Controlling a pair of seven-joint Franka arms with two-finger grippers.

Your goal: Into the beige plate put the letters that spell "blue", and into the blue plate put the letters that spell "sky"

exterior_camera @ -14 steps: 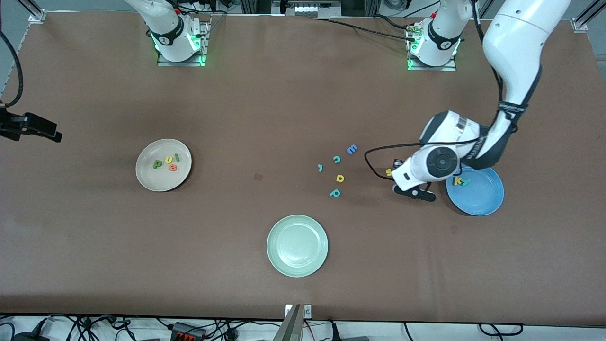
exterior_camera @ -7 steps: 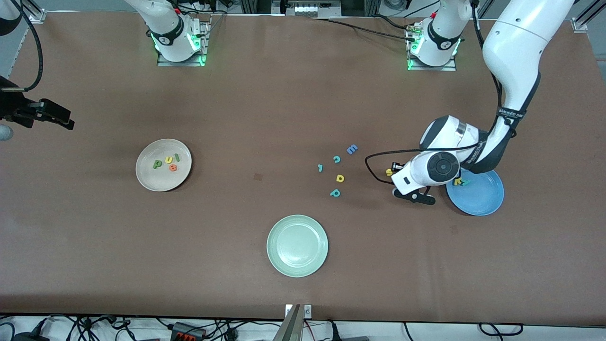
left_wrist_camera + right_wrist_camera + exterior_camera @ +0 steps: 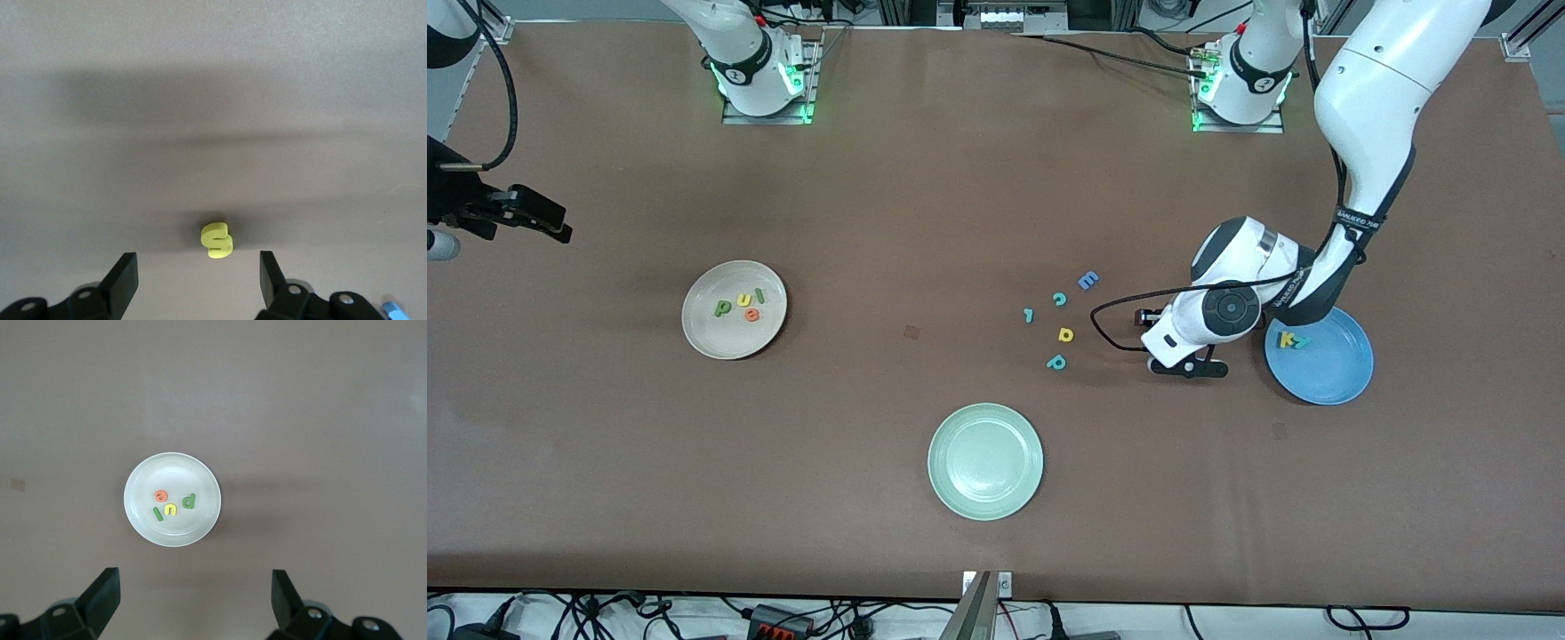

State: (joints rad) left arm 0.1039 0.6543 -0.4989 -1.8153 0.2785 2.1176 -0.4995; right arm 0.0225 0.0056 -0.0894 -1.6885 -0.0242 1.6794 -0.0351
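left hand [image 3: 198, 283] open, low over surface beside bright blue round plate [image 3: 1334, 378]; small yellow foam s [image 3: 217, 240] lies flat between fingertips, unheld. right hand [image 3: 193, 603] open, waits above beige plate [image 3: 200, 520].

High front camera faces both bases; each wrist camera looks straight down past its jaws, sharing the desk [image 3: 925, 231].
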